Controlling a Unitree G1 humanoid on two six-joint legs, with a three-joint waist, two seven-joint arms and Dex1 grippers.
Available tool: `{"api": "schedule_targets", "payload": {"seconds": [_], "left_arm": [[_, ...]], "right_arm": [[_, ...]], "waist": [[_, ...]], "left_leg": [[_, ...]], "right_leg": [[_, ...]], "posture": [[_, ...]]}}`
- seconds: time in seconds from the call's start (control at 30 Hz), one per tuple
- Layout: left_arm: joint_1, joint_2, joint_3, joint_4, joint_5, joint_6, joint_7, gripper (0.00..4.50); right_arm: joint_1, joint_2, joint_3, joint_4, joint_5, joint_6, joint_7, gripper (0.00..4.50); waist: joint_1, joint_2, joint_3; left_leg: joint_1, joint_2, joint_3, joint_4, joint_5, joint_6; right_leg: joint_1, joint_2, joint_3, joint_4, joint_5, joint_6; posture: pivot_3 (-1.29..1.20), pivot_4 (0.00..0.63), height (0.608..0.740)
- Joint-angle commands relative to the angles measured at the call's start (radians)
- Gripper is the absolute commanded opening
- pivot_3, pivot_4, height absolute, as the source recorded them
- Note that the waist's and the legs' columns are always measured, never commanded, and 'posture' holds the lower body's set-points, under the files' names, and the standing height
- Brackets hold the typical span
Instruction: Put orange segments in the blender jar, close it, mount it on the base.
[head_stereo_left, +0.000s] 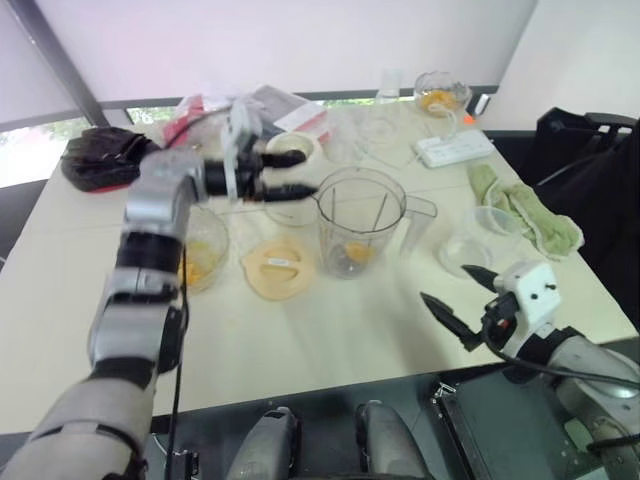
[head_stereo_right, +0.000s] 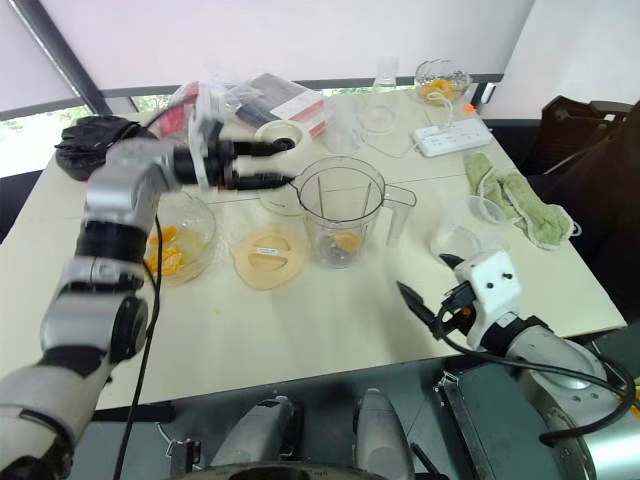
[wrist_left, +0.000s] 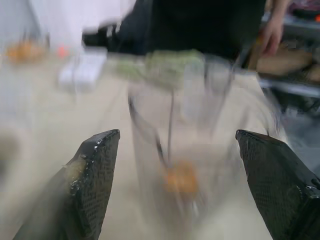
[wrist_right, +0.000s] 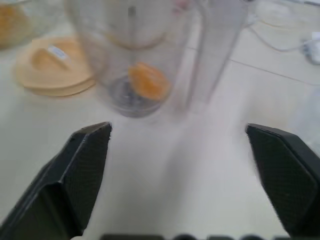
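The clear blender jar (head_stereo_left: 360, 215) stands upright mid-table with its handle to the right, and one orange segment (head_stereo_left: 358, 250) lies at its bottom. More orange segments (head_stereo_right: 165, 255) sit in a glass bowl (head_stereo_left: 205, 255) to its left. My left gripper (head_stereo_left: 292, 175) hovers just left of the jar's rim, pointing right, open and empty. The cream-white base (head_stereo_left: 290, 152) stands right behind it. Near the table's front right edge my right gripper (head_stereo_left: 462, 298) is open and empty. It faces the jar (wrist_right: 145, 55) and the segment inside (wrist_right: 148, 81).
A flat pale-yellow lid (head_stereo_left: 280, 266) lies in front of the jar, to its left. A small clear cup (head_stereo_left: 470, 245), a green cloth (head_stereo_left: 525, 210) and a white power strip (head_stereo_left: 455, 148) lie to the right. Bags and a black object (head_stereo_left: 100, 158) crowd the back left. A person's hand (wrist_left: 272, 35) is beyond the table.
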Motion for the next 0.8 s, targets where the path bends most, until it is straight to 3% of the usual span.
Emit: {"api": "schedule_targets", "payload": {"seconds": [0.03,0.27,0.47,0.8], "left_arm": [[0.149,0.03,-0.046,-0.221,0.006,-0.016,0.045,3.86],[0.426,0.016,-0.111,-0.428,-0.011,-0.014,0.147,3.86],[0.464,-0.002,-0.13,-0.511,-0.043,0.03,0.213,3.86],[0.494,0.026,-0.142,-0.562,-0.046,0.034,0.274,3.86]], "right_arm": [[0.004,0.032,-0.078,0.032,-0.047,-0.084,-0.031,4.5],[-0.004,0.117,-0.17,0.141,-0.135,-0.189,-0.133,4.5],[-0.069,0.167,-0.216,0.259,-0.157,-0.197,-0.225,4.5],[-0.184,0.199,-0.168,0.464,-0.198,-0.199,-0.285,4.5]], "waist": [[0.013,0.0,0.0],[0.014,0.0,0.0],[0.01,0.002,-0.001],[0.009,0.007,-0.003]], "left_leg": [[0.0,0.0,0.0,0.001,0.0,0.0],[0.0,-0.001,-0.001,0.001,0.0,0.0],[0.001,-0.001,-0.002,0.0,0.0,-0.001],[0.002,-0.001,0.0,-0.001,0.0,-0.001]], "right_leg": [[0.0,0.0,0.0,0.0,0.0,0.0],[0.002,-0.002,0.0,-0.001,0.0,0.0],[0.002,-0.001,-0.001,-0.001,0.0,-0.001],[0.002,-0.002,0.0,-0.001,0.0,-0.001]], "posture": [[0.0,0.15,0.74],[0.0,0.15,0.74],[0.0,0.15,0.74],[0.0,0.15,0.74]]}}
